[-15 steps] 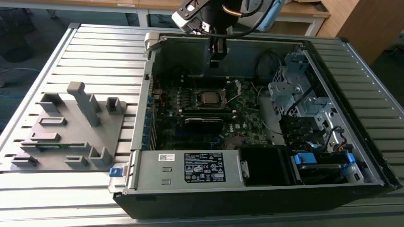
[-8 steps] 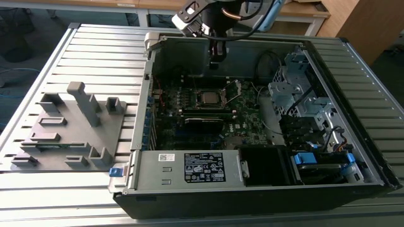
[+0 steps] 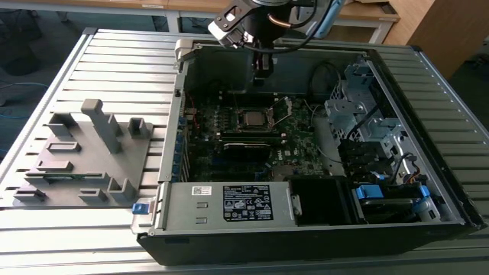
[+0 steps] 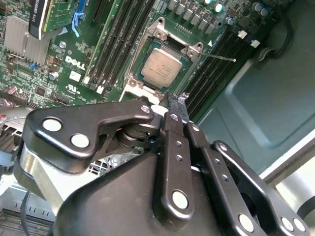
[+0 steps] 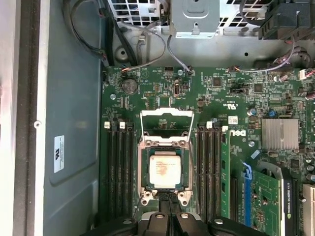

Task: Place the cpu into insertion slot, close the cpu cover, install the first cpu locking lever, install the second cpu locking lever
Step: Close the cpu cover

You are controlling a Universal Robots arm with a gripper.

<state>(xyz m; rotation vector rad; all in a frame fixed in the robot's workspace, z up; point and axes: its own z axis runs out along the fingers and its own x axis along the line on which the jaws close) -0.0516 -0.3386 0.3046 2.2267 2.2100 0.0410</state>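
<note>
Cpu [image 5: 165,170] seated flat in insertion slot [image 5: 145,147], near centre of exterior view, inside opened computer case [image 3: 306,246]. Cpu cover [image 5: 166,114] seen swung up, open, on slot's side opposite gripper [image 4: 176,101]. Gripper poised above slot's near edge, fingers pressed together, nothing gripped. One wire lever [image 4: 221,58] seen standing free. Step in hand judged to be closing of cover. Called for: closed fingertips brought behind raised frame, frame pushed down flat over chip, chip itself left untouched.
</note>
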